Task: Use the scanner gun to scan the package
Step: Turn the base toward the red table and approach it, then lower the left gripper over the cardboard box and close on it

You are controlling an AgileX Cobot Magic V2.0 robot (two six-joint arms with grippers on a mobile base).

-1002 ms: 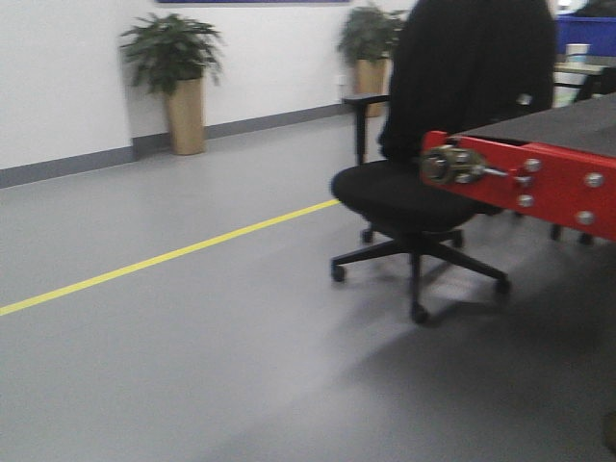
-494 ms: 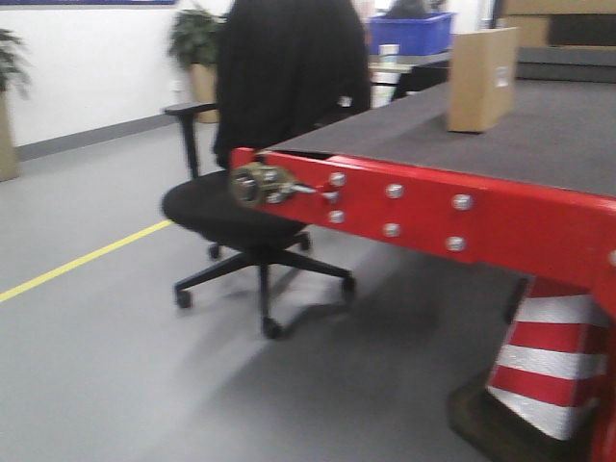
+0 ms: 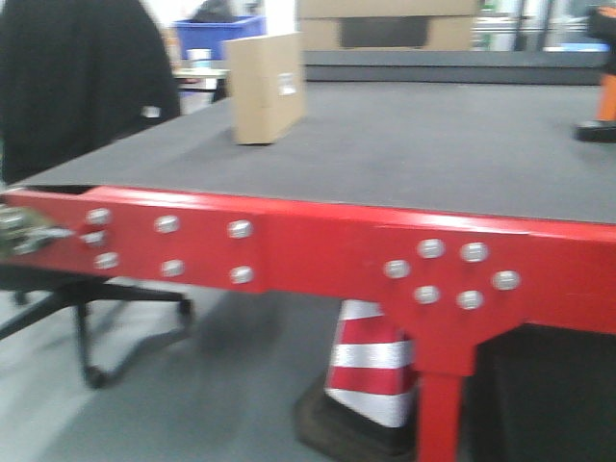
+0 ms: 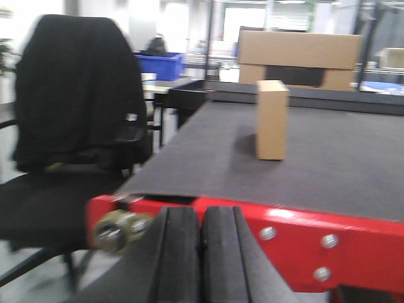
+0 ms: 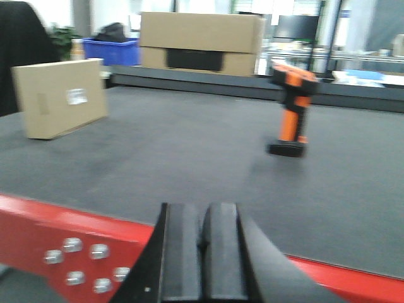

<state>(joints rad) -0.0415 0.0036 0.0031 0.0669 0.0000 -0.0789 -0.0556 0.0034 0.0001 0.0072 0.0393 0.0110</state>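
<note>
The package [image 3: 268,87] stands on the table [image 3: 414,154] toward its left side. The scanner gun [image 5: 293,110] stands upright on its base, well apart to the right. Behind both, toward the far edge, sits a larger cardboard box [image 5: 201,44]. An office chair [image 4: 69,126] stands left of the table, and a traffic cone [image 3: 371,371] sits beneath it.
</note>
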